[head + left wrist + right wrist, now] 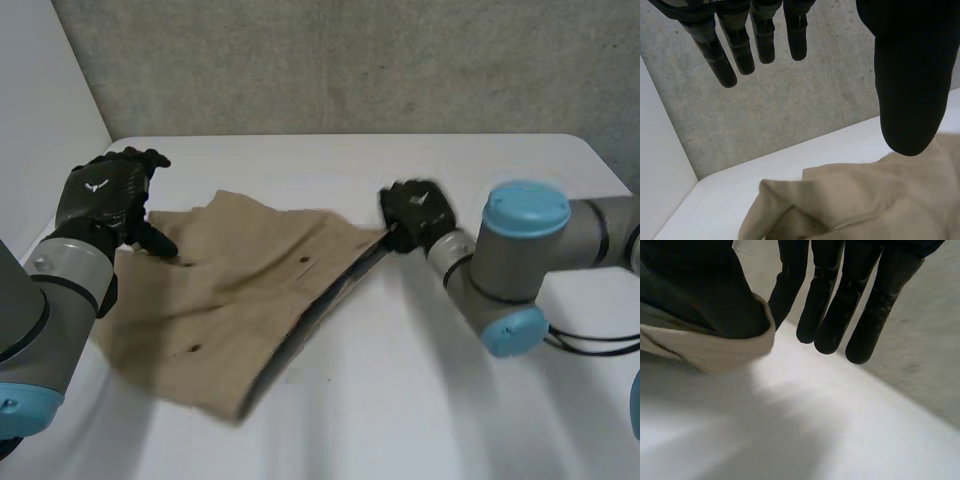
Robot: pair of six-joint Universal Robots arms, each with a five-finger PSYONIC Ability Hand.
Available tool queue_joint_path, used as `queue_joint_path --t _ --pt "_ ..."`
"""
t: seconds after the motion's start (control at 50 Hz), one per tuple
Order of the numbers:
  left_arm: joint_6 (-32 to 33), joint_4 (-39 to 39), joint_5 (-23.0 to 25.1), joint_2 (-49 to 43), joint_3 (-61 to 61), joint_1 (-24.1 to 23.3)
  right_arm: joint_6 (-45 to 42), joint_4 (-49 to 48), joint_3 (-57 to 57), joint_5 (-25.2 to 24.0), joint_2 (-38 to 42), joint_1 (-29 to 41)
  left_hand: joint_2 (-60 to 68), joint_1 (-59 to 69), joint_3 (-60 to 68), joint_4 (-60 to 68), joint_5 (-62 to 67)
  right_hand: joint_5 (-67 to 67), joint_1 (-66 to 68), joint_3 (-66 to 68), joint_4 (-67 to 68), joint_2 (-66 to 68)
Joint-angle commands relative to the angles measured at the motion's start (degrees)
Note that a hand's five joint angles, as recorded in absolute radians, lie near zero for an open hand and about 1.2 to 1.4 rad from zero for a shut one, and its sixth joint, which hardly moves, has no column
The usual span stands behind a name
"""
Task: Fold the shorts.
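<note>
Tan shorts [240, 300] lie spread and rumpled on the white table [440, 400], their dark-lined waistband edge running toward the right. My right hand [418, 212] is at the waistband's far right corner. In the right wrist view its thumb [700, 295] pinches that cloth corner [705, 352] against a finger, and the other fingers [840, 300] stay fairly straight. My left hand [100, 195] hovers over the shorts' far left edge with its thumb pointing right. In the left wrist view its fingers [740, 45] and thumb [910, 75] are spread above the cloth [865, 200] and hold nothing.
A grey concrete wall [350, 60] stands behind the table, and a white side panel [40, 100] closes the left. Bare tabletop stretches to the right of the shorts and in front of them.
</note>
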Motion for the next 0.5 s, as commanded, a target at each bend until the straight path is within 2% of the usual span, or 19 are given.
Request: queue_joint_path --t 0.02,0.18,0.22,0.24,0.26,0.3,0.42,0.5 --pt "0.0 -0.4 0.1 0.9 -0.7 0.2 -11.1 0.4 -14.7 6.8 2.9 -10.6 -1.2 -2.4 -1.4 -1.2 -0.6 13.8 24.1 12.5 12.0 12.6" --pt "0.0 -0.4 0.1 1.1 -2.0 0.2 -14.2 -0.4 -21.5 8.1 7.3 -16.0 -3.5 -4.8 -3.8 -3.5 -2.9 13.8 24.1 12.5 12.0 12.6" --pt "0.0 -0.4 0.1 1.1 -2.6 0.2 -14.6 -0.5 -21.5 8.7 7.4 -16.5 -3.7 -5.0 -4.0 -3.7 -3.1 -9.7 0.6 -11.0 -11.6 -10.9" --pt "0.0 -0.4 0.2 1.1 -2.8 0.2 -14.8 -0.5 -21.1 9.1 7.1 -16.6 -3.7 -5.0 -4.0 -3.7 -3.1 -41.2 -30.9 -42.5 -43.0 -42.4" --pt "0.0 -0.4 0.2 1.0 -2.8 0.2 -14.8 -0.5 -20.6 9.0 6.8 -16.6 -3.7 -5.0 -4.0 -3.7 -3.1 -56.2 -45.9 -57.5 -58.0 -57.4" --pt "0.0 -0.4 0.2 1.0 -2.9 0.2 -14.7 -0.4 -19.0 8.6 5.7 -16.4 -3.7 -5.0 -4.0 -3.7 -3.1 -56.2 -45.9 -57.5 -58.0 -57.4" --pt "0.3 -0.1 0.2 0.9 -2.8 -0.1 -13.6 -0.4 -4.2 5.7 -7.5 -16.4 -3.4 -4.6 -3.6 -3.4 -2.8 -56.2 -45.9 -57.5 -58.0 -57.4" --pt "0.5 0.3 1.4 0.2 -1.9 -0.1 -12.9 0.4 6.5 5.6 -16.3 -16.5 -2.7 -3.9 -3.0 -2.7 -2.1 -56.2 -45.9 -57.5 -58.0 -57.4"
